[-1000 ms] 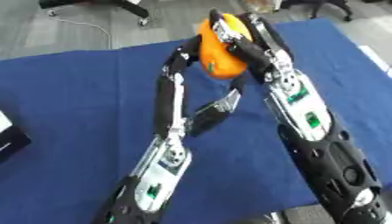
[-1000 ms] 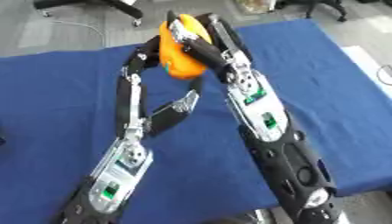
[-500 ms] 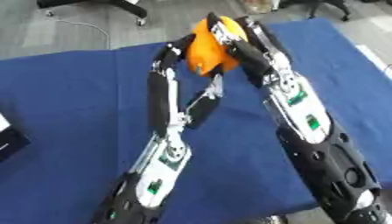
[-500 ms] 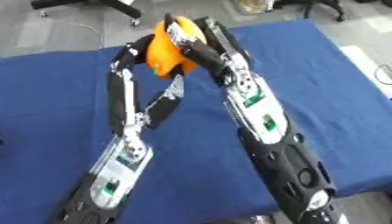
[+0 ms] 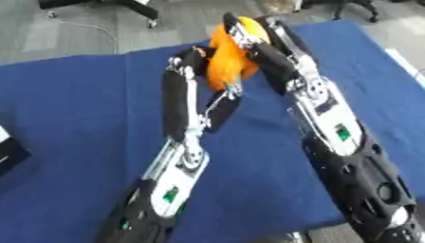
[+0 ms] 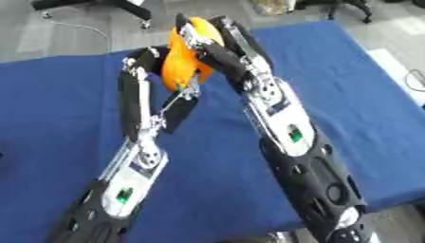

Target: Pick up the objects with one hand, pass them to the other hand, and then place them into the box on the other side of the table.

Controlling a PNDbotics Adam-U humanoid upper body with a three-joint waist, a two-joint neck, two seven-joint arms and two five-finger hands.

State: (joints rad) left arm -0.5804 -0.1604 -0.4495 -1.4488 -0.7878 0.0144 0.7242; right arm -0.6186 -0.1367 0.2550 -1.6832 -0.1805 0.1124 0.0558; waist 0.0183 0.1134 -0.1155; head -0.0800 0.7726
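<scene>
An office or lab room, it seems; grey carpet floor (image 5: 75, 33) lies beyond the table (image 5: 75, 109), which is draped in blue cloth; wheeled chair bases (image 5: 124, 5) stand at the far edge; a cable (image 5: 96, 29) trails across the carpet.

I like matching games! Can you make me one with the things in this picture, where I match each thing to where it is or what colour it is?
Things:
1. orange object
2. tablecloth
3. right hand
4. floor

Descriptions:
A. grey, beyond the table's far edge
B. dark blue, spread over the table
C. held up between the two hands
D. black and silver, fingers curled on the object from the right side

Pairs: 1-C, 2-B, 3-D, 4-A
</scene>
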